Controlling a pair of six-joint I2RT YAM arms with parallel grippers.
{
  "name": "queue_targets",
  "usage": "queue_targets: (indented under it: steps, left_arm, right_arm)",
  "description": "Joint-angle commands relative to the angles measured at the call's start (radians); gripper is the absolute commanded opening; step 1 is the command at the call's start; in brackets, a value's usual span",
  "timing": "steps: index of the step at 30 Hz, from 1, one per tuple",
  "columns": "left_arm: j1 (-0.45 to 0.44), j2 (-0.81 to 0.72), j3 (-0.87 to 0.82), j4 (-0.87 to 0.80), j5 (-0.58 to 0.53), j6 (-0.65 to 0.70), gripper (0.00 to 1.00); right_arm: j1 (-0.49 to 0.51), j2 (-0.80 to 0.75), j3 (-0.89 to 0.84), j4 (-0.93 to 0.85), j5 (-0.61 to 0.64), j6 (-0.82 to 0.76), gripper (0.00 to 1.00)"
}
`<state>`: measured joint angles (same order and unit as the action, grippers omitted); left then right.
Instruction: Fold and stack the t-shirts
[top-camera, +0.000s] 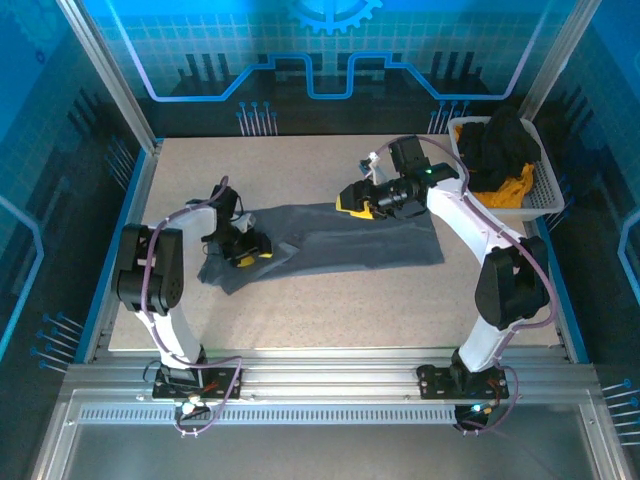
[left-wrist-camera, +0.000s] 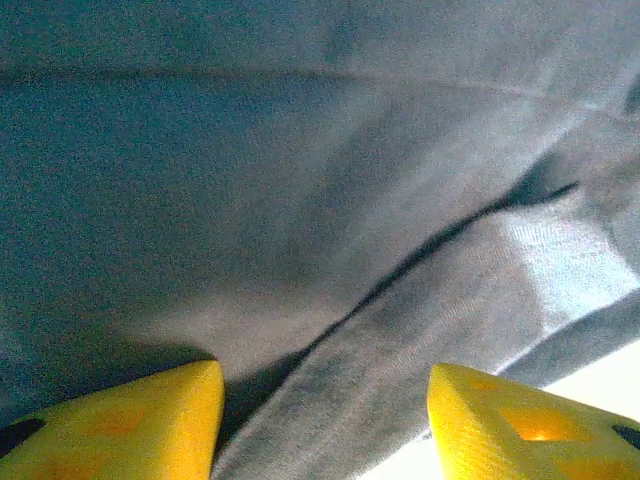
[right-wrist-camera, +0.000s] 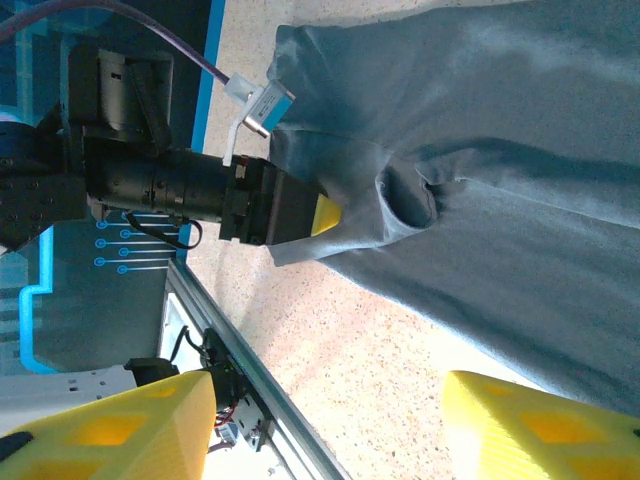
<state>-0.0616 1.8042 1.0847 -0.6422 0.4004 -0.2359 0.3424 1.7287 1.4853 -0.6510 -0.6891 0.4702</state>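
Gripping the fold cleanly looks like the step in hand. Your left gripper (left-wrist-camera: 325, 400) sits low over the slate-grey t-shirt (top-camera: 340, 240), jaws spread wide and empty, with a raised ridge of cloth running diagonally between its fingers. Gather both layers of that ridge before you close, or the thin knit will likely slip out. Your right gripper (right-wrist-camera: 325, 400) hangs wide open and holds nothing. The shirt lies below and ahead of it on the speckled table (top-camera: 330, 310), soft, matte and creased. Behind that gripper, the black t-shirt (top-camera: 500, 140) and orange-yellow t-shirt (top-camera: 505, 188) lie heaped in a white basket (top-camera: 548, 200).
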Motion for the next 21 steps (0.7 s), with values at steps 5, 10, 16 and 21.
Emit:
queue_targets:
  steps: [5,10,16,21]
  left_arm:
    - [-0.026,-0.094,-0.065,-0.008,0.137,-0.034,0.57]
    - [-0.086,-0.15,-0.129,0.021,0.191,-0.086,0.57]
    - [-0.191,-0.173,-0.201,0.062,0.224,-0.134,0.57]
    - [-0.191,-0.262,-0.18,0.07,0.165,-0.153,0.57]
  right_arm:
    - [0.015,0.037,0.013,0.021,-0.017,0.004,0.62]
    - [0.017,0.043,0.016,0.021,-0.016,0.004,0.61]
    - [0.016,0.04,0.01,0.016,-0.015,-0.002,0.61]
    - [0.015,0.037,0.01,0.011,-0.013,-0.004,0.61]
